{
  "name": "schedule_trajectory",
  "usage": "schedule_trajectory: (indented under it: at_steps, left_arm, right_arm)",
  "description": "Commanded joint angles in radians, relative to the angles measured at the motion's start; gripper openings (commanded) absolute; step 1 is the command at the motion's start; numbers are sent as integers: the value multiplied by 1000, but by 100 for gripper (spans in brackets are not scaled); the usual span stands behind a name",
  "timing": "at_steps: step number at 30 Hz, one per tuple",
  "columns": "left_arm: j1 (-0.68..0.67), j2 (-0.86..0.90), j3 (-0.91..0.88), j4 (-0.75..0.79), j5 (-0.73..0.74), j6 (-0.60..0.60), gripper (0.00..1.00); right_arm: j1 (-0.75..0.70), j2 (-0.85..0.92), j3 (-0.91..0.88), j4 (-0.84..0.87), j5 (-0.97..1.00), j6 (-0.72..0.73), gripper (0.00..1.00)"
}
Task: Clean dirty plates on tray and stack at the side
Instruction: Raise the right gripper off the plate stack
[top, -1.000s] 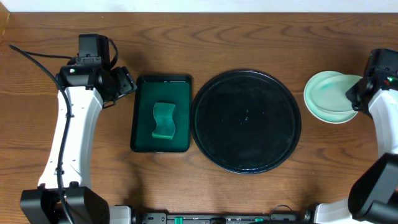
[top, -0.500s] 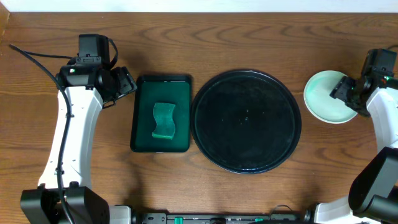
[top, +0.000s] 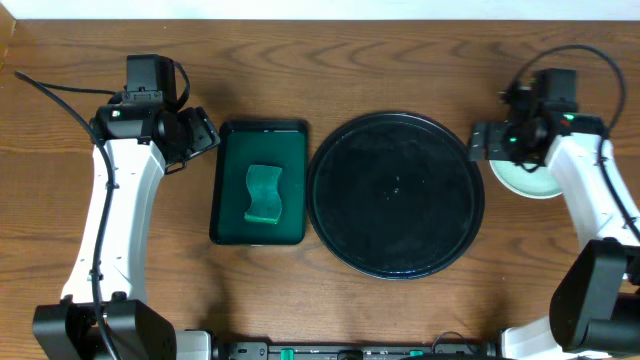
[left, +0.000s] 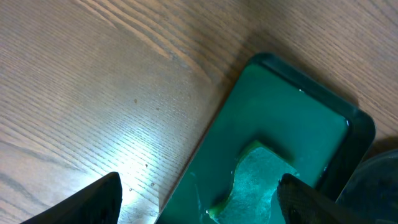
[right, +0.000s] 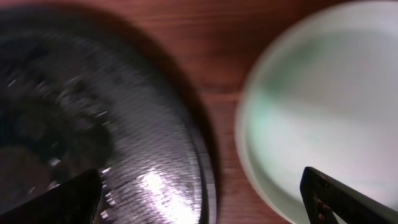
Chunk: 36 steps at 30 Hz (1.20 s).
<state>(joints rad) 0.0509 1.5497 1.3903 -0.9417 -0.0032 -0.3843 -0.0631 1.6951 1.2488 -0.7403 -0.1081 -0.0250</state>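
The round black tray (top: 395, 195) lies mid-table with nothing on it; its wet surface (right: 93, 124) fills the left of the right wrist view. The pale green-white plates (top: 528, 180) sit stacked on the wood just right of the tray, partly hidden by my right arm, and show blurred (right: 323, 106) in the right wrist view. My right gripper (top: 482, 142) (right: 202, 199) hangs open and empty over the gap between tray rim and stack. My left gripper (top: 208, 132) (left: 205, 205) is open and empty, at the far left corner of the green tray.
A dark green rectangular tray (top: 232, 190) (left: 292, 124) lies left of the black tray and holds a green sponge (top: 264, 193) (left: 261, 180). Bare wooden table (top: 400, 60) runs behind both trays and left of the green tray.
My right gripper went from shut to open, let the plate go onto the stack, and swung left toward the black tray's rim. The left arm has not moved.
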Motion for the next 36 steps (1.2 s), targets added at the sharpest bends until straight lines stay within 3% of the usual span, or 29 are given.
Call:
schedule_trajectory:
  at_steps: [1, 36]
  left_arm:
    - [5, 5, 8, -3, -6, 10, 80]
    - [5, 5, 8, -3, -6, 10, 80]
  right_arm:
    - [53, 0, -3, -5, -16, -63, 99]
    - [71, 0, -3, -12, -16, -62, 99]
